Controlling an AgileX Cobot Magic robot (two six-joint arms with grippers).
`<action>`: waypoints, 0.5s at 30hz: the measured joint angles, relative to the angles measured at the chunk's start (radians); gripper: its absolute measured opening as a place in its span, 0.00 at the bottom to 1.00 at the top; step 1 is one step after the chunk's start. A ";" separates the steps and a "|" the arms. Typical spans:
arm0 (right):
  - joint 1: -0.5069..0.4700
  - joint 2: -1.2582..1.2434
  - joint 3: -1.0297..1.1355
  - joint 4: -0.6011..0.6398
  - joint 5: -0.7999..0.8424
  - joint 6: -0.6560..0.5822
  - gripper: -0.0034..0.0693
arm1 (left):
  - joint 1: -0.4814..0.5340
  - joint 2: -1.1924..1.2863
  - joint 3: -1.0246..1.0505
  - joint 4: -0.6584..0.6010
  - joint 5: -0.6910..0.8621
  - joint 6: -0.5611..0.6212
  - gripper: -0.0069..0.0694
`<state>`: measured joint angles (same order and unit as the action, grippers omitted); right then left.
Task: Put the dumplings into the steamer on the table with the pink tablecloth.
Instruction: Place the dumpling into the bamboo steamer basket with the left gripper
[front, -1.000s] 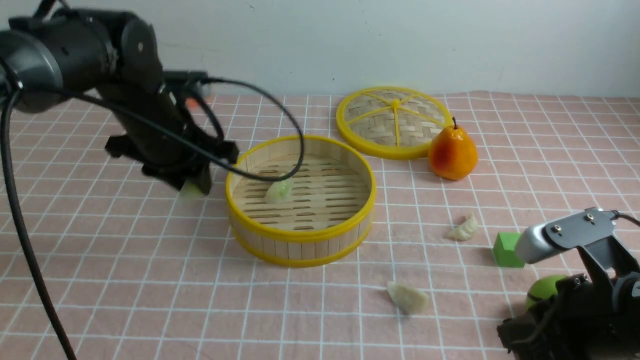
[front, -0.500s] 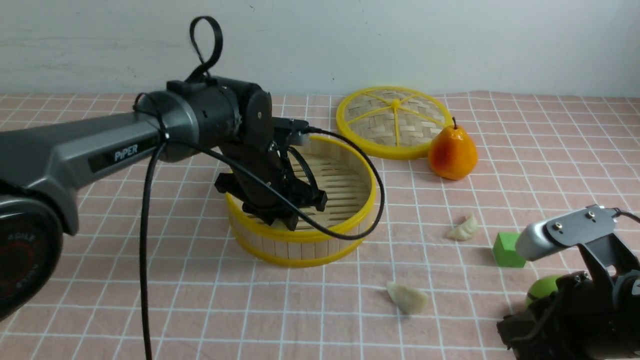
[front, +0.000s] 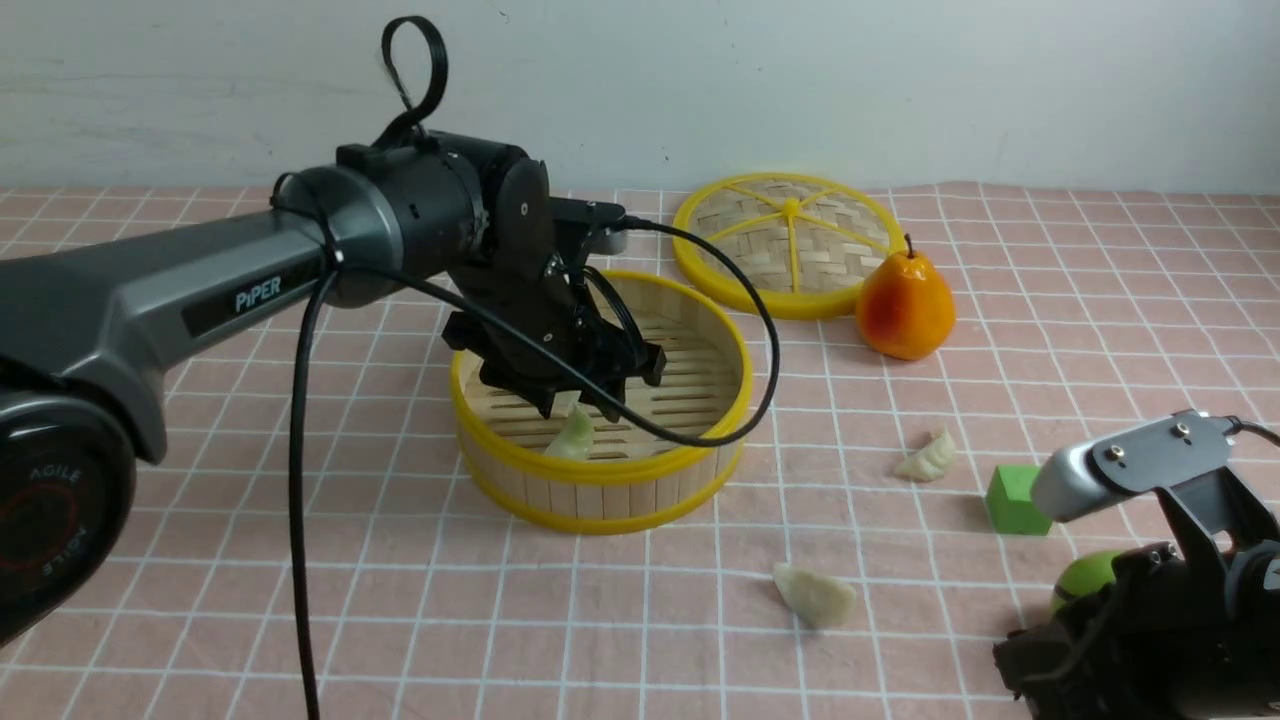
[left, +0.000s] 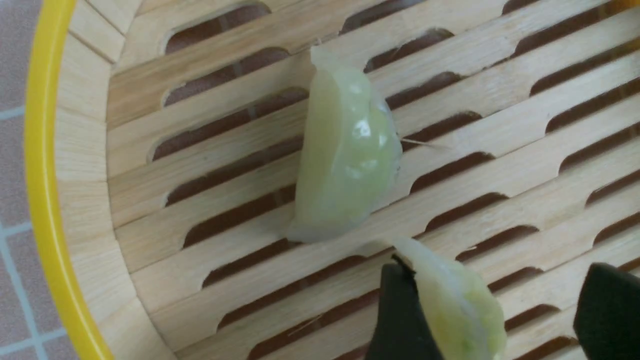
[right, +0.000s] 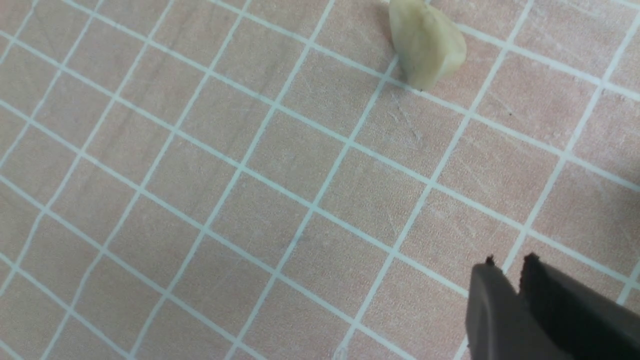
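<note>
The left claw (front: 578, 406) is open over the steamer (front: 640, 495), with a green dumpling (front: 575, 438) loose under it. The next white dumpling (front: 815, 595) lies left of the right claw (right: 509, 261) and nearer to it. That claw is slightly open and empty.

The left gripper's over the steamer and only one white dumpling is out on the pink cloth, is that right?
Not quite. The left gripper is over the steamer, but two are out on the pink cloth: a white dumpling beside the green cube and a second white dumpling nearer the robot. The front view shows both.
</note>
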<state>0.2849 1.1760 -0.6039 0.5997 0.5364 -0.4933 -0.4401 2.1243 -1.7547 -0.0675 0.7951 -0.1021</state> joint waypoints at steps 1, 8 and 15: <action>0.000 0.000 0.000 0.000 0.000 0.000 0.17 | 0.000 0.000 0.000 0.001 0.000 0.000 0.66; 0.000 0.000 0.000 0.000 0.000 0.000 0.18 | 0.000 0.018 0.000 0.010 -0.062 -0.029 0.44; 0.000 0.000 0.000 0.000 0.000 0.000 0.19 | 0.000 0.018 0.000 0.094 -0.118 -0.130 0.36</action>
<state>0.2849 1.1760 -0.6039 0.5997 0.5364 -0.4933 -0.4401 2.1425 -1.7547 0.0267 0.6775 -0.2322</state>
